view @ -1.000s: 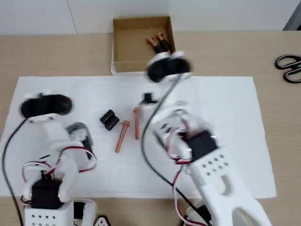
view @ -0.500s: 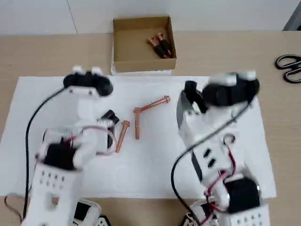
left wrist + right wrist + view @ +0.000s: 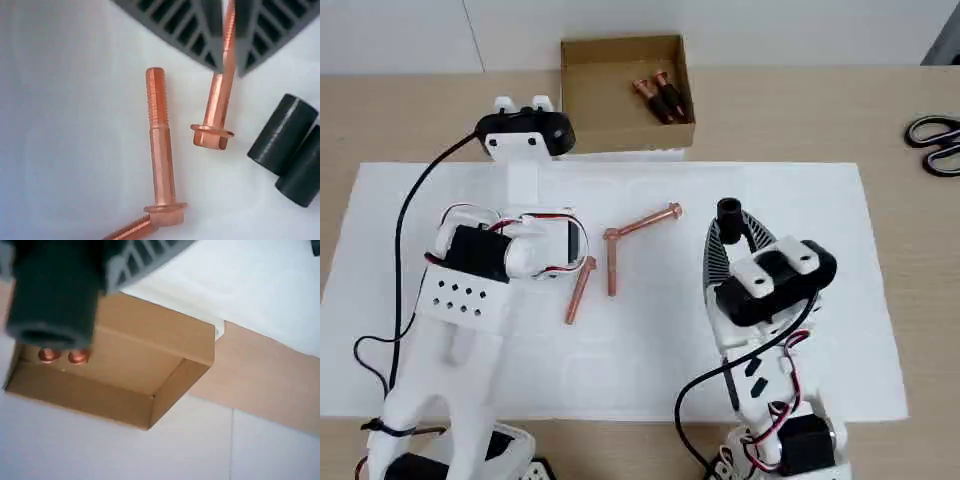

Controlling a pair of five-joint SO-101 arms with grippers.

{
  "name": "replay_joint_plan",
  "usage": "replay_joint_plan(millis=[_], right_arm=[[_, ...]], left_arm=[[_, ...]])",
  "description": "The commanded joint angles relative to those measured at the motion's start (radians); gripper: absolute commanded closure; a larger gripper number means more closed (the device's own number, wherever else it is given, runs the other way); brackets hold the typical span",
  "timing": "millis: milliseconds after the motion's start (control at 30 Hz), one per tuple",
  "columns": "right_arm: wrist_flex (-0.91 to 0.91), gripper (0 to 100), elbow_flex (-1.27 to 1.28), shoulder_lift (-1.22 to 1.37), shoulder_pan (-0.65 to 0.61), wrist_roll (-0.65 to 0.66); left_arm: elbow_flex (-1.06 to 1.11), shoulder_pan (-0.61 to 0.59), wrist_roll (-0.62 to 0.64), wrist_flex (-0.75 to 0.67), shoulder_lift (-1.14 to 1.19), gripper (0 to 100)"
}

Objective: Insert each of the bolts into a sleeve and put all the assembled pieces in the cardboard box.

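Observation:
Three copper bolts lie on the white sheet (image 3: 820, 330). My left gripper (image 3: 228, 62) is above one bolt (image 3: 216, 110), the one lying lowest (image 3: 578, 292) beside the left gripper (image 3: 577, 263). A second bolt (image 3: 161, 145) (image 3: 611, 262) and a third bolt (image 3: 645, 222) lie close by. Two black sleeves (image 3: 283, 134) (image 3: 304, 174) rest next to the lowest bolt. My right gripper (image 3: 730, 228) is shut on a black sleeve (image 3: 728, 211) (image 3: 50, 295) held upright over the sheet. The cardboard box (image 3: 610, 125) (image 3: 125, 390) holds two assembled pieces (image 3: 660, 96).
Scissors (image 3: 935, 142) lie at the table's far right edge. The box stands on the bare wooden table just beyond the sheet's far edge. The left arm's body covers the sheet's left part.
The left arm swung in from the left and came down over the lowest bolt. The right arm drew back from the box to the right with the black sleeve.

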Motion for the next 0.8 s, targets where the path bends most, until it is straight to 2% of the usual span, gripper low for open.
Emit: replay_joint_plan(millis=[0, 233, 400, 600, 767], right_arm=[[-0.108, 99.4, 0.025, -0.015, 0.004, 0.009], [-0.334, 99.4, 0.170, -0.013, 0.002, 0.011], [-0.343, 99.4, 0.219, -0.013, 0.002, 0.011], [-0.341, 99.4, 0.230, -0.012, 0.002, 0.009], [-0.340, 99.4, 0.230, -0.012, 0.002, 0.011]], left_arm=[[-0.047, 0.009, 0.008, 0.052, 0.006, 100], [-0.044, 0.009, 0.008, 0.118, 0.008, 100], [-0.045, 0.011, 0.008, 0.137, 0.037, 100], [-0.062, 0.032, 0.011, 0.195, 0.273, 100], [-0.206, 0.043, 0.098, 0.198, 0.434, 100]])
